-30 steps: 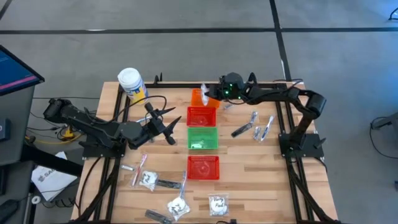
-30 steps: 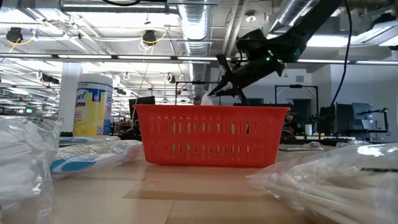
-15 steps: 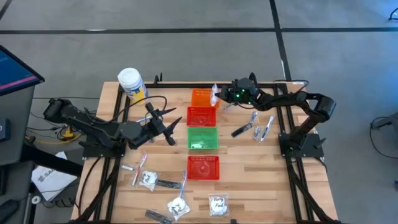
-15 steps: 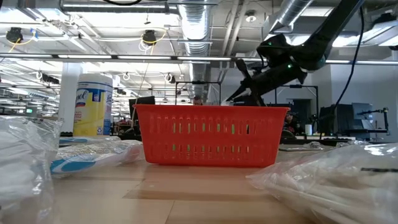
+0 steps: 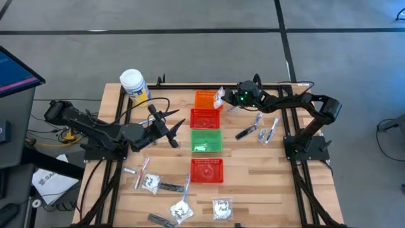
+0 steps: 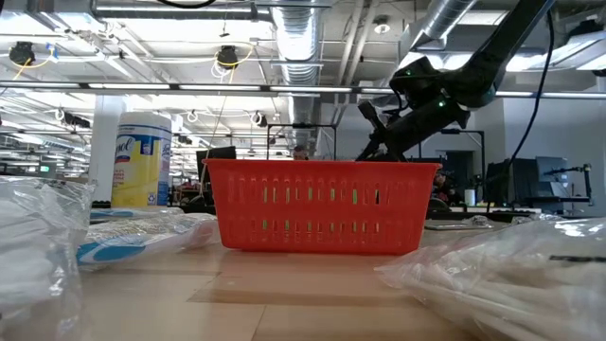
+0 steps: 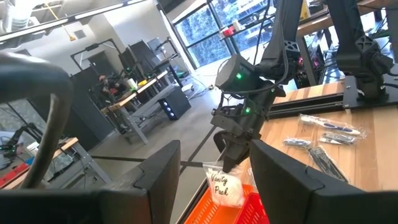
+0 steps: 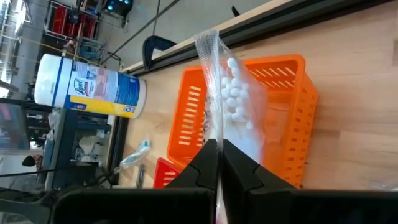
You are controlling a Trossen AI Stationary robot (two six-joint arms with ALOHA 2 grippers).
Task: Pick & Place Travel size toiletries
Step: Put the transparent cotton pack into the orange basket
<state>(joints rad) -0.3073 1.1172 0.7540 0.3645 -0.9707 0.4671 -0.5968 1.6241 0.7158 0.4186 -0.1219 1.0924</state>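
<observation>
While most toiletries still lie scattered on the counter (image 5: 253,171), the task is barely begun: the right hand (image 5: 224,99), clamped on 1 sachet (image 8: 239,106), holds it over the orange basket (image 5: 204,99); the left hand (image 5: 175,130) waits with fingers apart.

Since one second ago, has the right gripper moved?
Yes. In the high view the right gripper, holding the clear sachet, shifted rightward off the orange mesh basket.

right arm stretched across the table's far edge, right gripper (image 5: 226,99) pinched shut on a sachet (image 8: 235,99); left arm held high at the left side, left gripper (image 5: 172,126) parted, holding nothing.
</observation>
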